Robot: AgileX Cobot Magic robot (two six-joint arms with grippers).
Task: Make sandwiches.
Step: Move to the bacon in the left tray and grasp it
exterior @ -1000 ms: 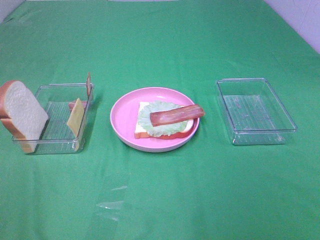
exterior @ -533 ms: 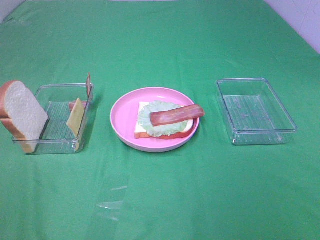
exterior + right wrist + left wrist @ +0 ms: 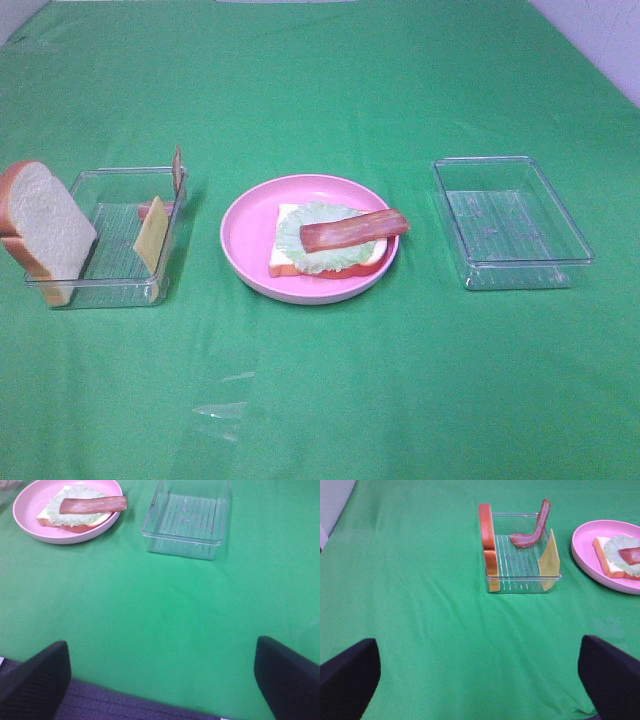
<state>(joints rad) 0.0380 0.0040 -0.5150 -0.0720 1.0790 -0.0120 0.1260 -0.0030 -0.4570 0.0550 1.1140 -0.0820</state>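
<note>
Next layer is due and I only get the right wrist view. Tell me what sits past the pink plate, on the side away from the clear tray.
Observer: A second clear tray sits beyond the pink plate. White bread stands on edge at its end away from the plate.
Operator: Report any cheese there.
Observer: One yellow cheese slice leans on the tray wall nearest the plate.
Operator: Give me the left gripper.
Observer: The left gripper is open and empty, over bare green cloth, short of that tray.
</note>
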